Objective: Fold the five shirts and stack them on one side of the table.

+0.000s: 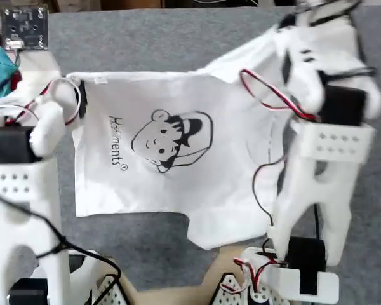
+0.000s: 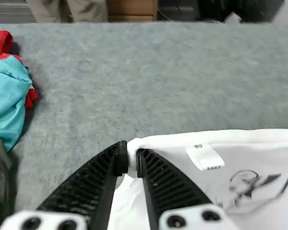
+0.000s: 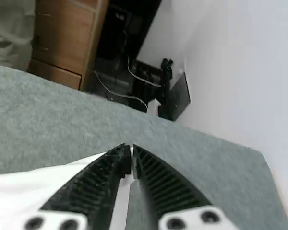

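— Where does the folding stand?
— Early, I'd say. The white shirt (image 1: pixel 178 159) is spread, print up, its far edge held off the grey surface (image 2: pixel 158 72), with no fold in it yet. A bundle of teal and red shirts (image 2: pixel 7 96) sits at the far left edge.
— And the pincers?
— Both are pressed together on cloth. The left pincer (image 2: pixel 131 160) pinches the far hem corner, beside the small label (image 2: pixel 205 157); its arm is raised along the hem side. The right pincer (image 3: pixel 132 155) pinches the far sleeve, raised off the surface, wrist tipped upward.
— Next move?
— Probably carrying that far edge toward the near one, both arms together, keeping the cloth taut.
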Robot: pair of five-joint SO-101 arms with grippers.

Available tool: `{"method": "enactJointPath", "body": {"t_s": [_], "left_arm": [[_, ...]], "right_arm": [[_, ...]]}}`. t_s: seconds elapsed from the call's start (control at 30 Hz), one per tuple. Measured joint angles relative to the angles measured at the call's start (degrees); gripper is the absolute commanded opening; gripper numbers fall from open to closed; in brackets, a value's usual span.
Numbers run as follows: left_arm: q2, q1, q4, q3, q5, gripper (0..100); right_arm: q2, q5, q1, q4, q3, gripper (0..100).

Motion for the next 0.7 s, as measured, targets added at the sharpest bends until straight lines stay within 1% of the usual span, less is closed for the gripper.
{"method": "enactJointPath", "body": {"t_s": [0.1,0.17,0.23,0.3,0.43,0.6,0.7], "left_arm": [[0.09,-0.44,-14.77,8.44,0.00,2],[0.09,-0.44,-23.82,13.45,0.00,2],[0.09,-0.44,-30.86,18.29,0.00,2],[0.09,-0.44,-35.78,22.68,0.00,2],[2.11,-0.44,-41.58,28.48,0.00,2],[9.32,-1.76,-44.48,28.57,0.00,2],[14.24,-3.08,-44.84,25.93,2.55,2]], "right_arm": [[2.29,0.00,-1.32,-13.71,7.03,0.6],[4.66,0.00,-2.11,-20.57,8.88,0.6],[7.30,0.00,-2.73,-24.00,9.23,0.6],[10.11,0.00,-2.90,-25.41,9.23,0.6],[16.18,0.00,-2.90,-26.20,8.79,0.6],[24.26,0.00,-2.90,-26.29,2.64,0.6],[28.75,0.00,-2.90,-26.11,-4.13,0.5]]}}
